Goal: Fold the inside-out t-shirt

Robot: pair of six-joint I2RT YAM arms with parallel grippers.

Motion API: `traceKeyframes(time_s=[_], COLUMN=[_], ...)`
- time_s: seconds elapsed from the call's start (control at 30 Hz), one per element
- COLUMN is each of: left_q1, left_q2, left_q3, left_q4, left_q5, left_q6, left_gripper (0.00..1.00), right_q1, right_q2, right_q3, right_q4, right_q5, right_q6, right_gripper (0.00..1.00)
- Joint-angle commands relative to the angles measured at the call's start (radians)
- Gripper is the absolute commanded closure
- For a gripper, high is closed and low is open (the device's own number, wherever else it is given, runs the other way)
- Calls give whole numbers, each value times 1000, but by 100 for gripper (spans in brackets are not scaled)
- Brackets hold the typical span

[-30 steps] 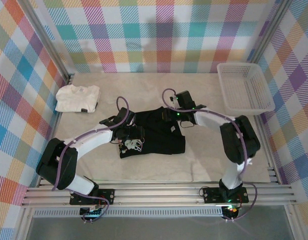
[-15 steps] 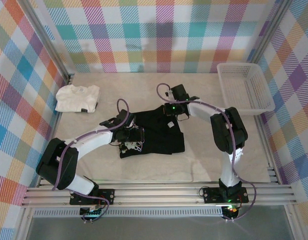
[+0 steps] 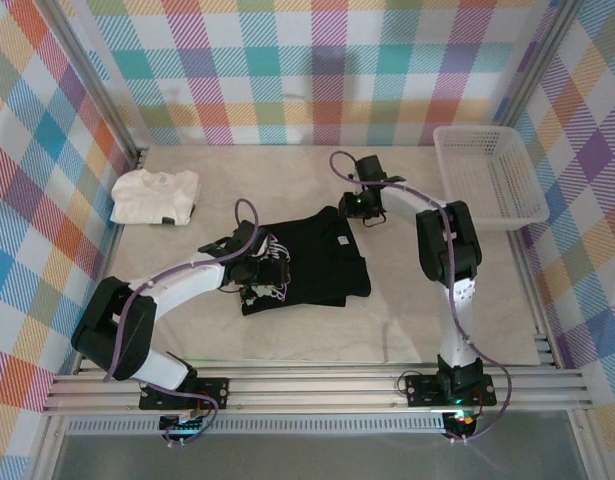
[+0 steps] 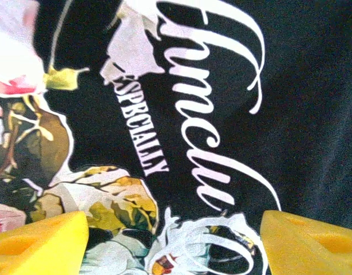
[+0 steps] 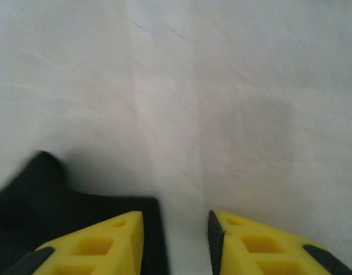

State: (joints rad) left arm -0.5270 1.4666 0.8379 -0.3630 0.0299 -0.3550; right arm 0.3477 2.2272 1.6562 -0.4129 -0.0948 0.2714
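Lying flat, soft black t-shirt point(image 3: 317, 262), left pincer point(image 4: 176, 240) wide apart, right pincer point(image 5: 176, 235) slightly parted, empty

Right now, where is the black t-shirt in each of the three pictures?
Top external: the black t-shirt lies in the middle of the table, between the two arms.
Left wrist: the black t-shirt is seen very close up, across the middle and right.
Right wrist: just its dark edge, at the bottom left.
Shared landmark: the white print on its left part in the top view is the big lettering in the left wrist view.
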Motion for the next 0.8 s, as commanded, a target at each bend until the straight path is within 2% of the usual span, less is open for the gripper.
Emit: traceKeyframes(time_s=[0.0, 0.1, 0.23, 0.33, 0.43, 0.57, 0.63, 0.77], left_q1=[20, 66, 134, 165, 179, 223, 251, 268], left_q2=[-44, -39, 39, 146, 225, 309, 347, 362], left_q3=[54, 81, 133, 209, 271, 318, 325, 275], left_q4=[-7, 11, 45, 34, 36, 50, 56, 44], left_q5=[-87, -98, -13, 55, 86, 70, 81, 119], left_q6=[17, 1, -25, -27, -10, 5, -2, -5], left_gripper=[20, 16, 15, 16, 18, 18, 18, 19], right_q1=[-5, -3, 23, 84, 163, 253, 254, 212], right_q2=[-70, -204, -373, -467, -550, -540, -496, -409], right_q3=[-7, -111, -311, -446, -569, -666, -673, -611], right_q4=[-76, -40, 51, 74, 90, 169, 177, 91], right_q5=[25, 4, -124, -199, -222, -255, -235, -120], right_q6=[-18, -33, -3, 51, 110, 215, 248, 198], right_gripper=[61, 59, 57, 57, 58, 59, 60, 62])
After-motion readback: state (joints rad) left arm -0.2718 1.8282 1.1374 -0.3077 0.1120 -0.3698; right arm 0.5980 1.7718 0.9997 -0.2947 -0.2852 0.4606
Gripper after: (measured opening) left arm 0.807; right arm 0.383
